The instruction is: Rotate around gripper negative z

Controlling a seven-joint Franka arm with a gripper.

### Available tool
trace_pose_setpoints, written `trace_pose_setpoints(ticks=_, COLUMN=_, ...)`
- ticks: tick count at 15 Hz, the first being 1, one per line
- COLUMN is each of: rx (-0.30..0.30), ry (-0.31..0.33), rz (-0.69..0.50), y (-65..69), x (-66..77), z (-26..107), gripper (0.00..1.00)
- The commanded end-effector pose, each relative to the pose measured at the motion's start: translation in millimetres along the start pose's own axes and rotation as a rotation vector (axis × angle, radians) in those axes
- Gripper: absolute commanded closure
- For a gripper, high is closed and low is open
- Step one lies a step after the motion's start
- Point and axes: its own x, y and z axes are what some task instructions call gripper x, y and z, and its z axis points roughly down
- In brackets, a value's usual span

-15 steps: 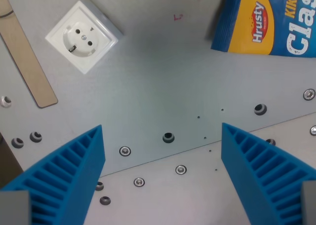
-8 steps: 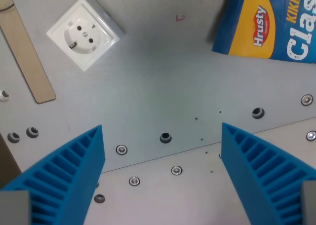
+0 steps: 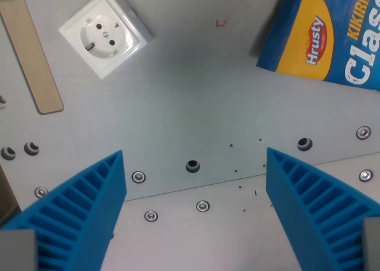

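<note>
Blue hand [image 3: 196, 217] spread wide, holding nothing — I'd twist slowly about its own axis, height fixed above the desk [image 3: 190, 104] — clear of the socket [image 3: 104, 33]

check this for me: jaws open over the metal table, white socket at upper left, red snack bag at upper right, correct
Not quite: the snack bag is blue with a yellow panel, not red, as the wrist view shows. The rest holds: jaws open over the metal table, white socket at upper left.
</note>
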Motion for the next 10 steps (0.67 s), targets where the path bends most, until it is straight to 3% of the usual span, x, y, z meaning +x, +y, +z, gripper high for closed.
trace_pose_setpoints(ticks=1, rx=0.001, ry=0.006, rz=-0.148, y=0.4, x=-0.3, z=-3.0, gripper=0.00)
trace_pose_setpoints(ticks=10, rx=0.000, ry=0.007, rz=-0.268, y=0.4, x=-0.3, z=-3.0, gripper=0.00)
